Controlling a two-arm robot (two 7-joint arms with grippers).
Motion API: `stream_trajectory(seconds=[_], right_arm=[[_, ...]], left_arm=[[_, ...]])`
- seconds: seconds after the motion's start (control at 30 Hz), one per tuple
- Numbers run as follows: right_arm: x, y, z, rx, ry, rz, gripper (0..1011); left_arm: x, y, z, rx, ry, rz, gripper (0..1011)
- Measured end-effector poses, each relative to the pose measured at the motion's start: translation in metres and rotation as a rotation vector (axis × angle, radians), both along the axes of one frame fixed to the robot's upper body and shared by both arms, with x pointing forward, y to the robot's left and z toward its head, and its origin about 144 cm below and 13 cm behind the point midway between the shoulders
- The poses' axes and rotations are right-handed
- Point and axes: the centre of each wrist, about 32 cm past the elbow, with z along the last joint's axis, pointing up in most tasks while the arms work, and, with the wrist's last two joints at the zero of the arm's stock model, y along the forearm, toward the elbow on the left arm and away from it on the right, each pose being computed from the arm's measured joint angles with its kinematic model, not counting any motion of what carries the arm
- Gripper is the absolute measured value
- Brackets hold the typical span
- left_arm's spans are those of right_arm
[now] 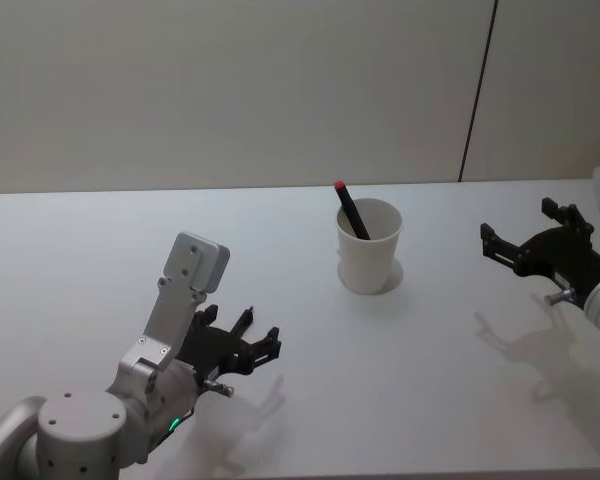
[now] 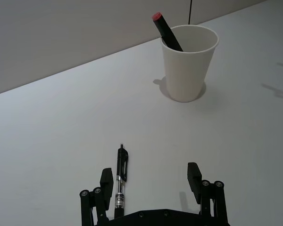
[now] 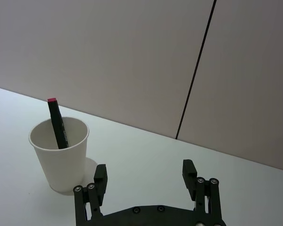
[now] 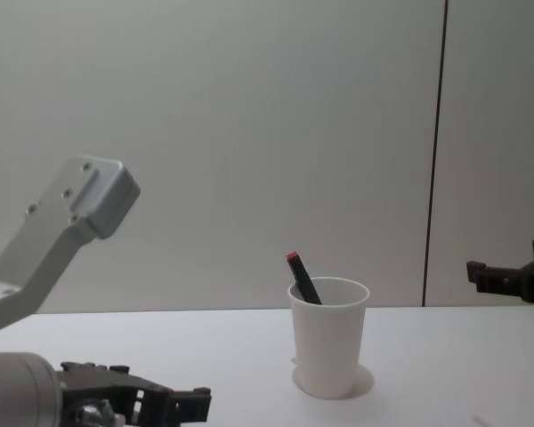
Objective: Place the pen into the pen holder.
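Left pincer point(image 2: 150, 175), spread wide, hovers by the clear-barrelled black click pen point(image 2: 121, 179), which lies parallel to its fingers, beside one; right pincer point(image 1: 520, 232), also spread, idles farther off.

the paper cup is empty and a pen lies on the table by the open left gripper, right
No, the paper cup is not empty: the head view shows a red-capped black pen leaning inside it. The rest holds: a second pen lies on the table by the open left gripper.

No legible text, brand, number or sign; marking on the pen point(image 2: 121, 181) too small to read
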Motion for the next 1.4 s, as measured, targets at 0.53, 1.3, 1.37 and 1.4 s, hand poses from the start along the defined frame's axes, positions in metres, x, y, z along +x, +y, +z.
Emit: stream_trajectory(seconds=[0.53,1.3,1.37,1.4], right_arm=[[0.000,0.000,0.000,0.000,0.000,0.000,1001],[0.000,0.000,0.000,0.000,0.000,0.000,1001],[0.000,0.000,0.000,0.000,0.000,0.000,1001],[0.000,0.000,0.000,0.000,0.000,0.000,1001]], left_arm=[[0.009,0.019,-0.009,0.005,0.024,-0.039,1003],[0.013,0.039,-0.019,0.026,0.091,-0.076,1003],[0.014,0.039,-0.019,0.028,0.097,-0.078,1003],[0.015,0.040,-0.020,0.030,0.102,-0.080,1003]])
